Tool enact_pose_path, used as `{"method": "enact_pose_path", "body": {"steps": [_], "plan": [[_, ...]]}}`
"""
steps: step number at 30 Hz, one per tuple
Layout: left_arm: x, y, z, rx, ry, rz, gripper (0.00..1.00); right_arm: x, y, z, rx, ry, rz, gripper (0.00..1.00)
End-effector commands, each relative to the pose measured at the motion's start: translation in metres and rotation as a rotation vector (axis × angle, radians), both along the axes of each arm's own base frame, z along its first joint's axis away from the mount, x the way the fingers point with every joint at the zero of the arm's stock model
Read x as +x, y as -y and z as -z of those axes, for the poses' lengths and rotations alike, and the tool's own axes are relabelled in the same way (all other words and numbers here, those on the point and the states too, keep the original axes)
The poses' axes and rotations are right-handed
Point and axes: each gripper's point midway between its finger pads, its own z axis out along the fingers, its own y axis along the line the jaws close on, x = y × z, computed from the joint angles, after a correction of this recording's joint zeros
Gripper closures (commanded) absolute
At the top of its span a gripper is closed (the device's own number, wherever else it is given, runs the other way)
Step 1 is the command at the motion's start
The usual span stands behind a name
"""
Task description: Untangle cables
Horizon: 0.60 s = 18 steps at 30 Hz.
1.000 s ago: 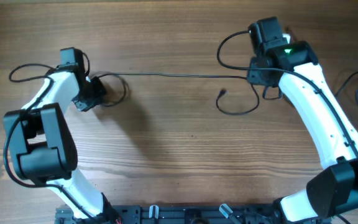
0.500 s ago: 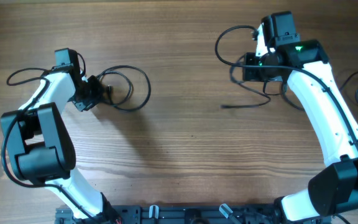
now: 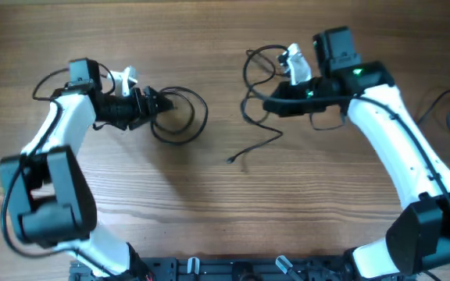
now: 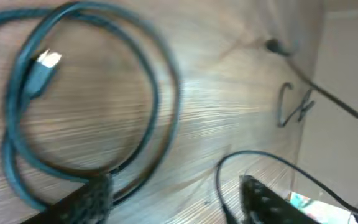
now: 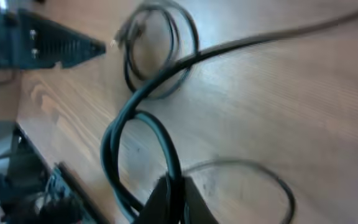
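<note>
Tension is going: your left gripper (image 3: 155, 103) is open, leaving the coiled cable (image 3: 180, 117) lying loose at ten o'clock, while your right gripper (image 3: 270, 105) is pinching the second cable (image 5: 229, 47) at one o'clock. Strands are now lying apart.

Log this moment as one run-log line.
phase: untangling | left claw: open beside looped cable | right claw: shut on second cable
</note>
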Motion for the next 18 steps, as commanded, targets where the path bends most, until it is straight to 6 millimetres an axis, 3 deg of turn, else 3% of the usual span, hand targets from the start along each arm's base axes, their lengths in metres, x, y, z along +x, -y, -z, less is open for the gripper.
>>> {"method": "enact_pose_path", "body": {"steps": [1, 3, 7, 9, 15, 18], "plan": [[-0.003, 0.028, -0.03, -0.045, 0.021, 0.016, 0.39, -0.004, -0.03, 0.01, 0.013, 0.017, 0.024, 0.96], [-0.006, 0.039, -0.028, -0.039, 0.021, 0.046, 0.36, 0.001, -0.035, 0.024, -0.064, 0.054, 0.085, 0.96], [-0.014, 0.075, -0.03, -0.039, 0.041, 0.144, 0.65, 0.011, -0.045, 0.035, -0.206, 0.16, 0.202, 0.96], [-0.011, 0.087, -0.022, 0.005, -0.01, 0.094, 0.71, 0.012, -0.06, 0.029, -0.176, 0.182, 0.219, 0.96], [-0.015, 0.11, -0.02, 0.0, -0.111, 0.02, 0.71, 0.016, -0.064, 0.033, -0.181, 0.197, 0.222, 0.96], [-0.015, 0.118, -0.027, -0.049, -0.097, 0.047, 0.78, 0.017, -0.066, 0.044, -0.208, 0.204, 0.186, 0.96]]}}
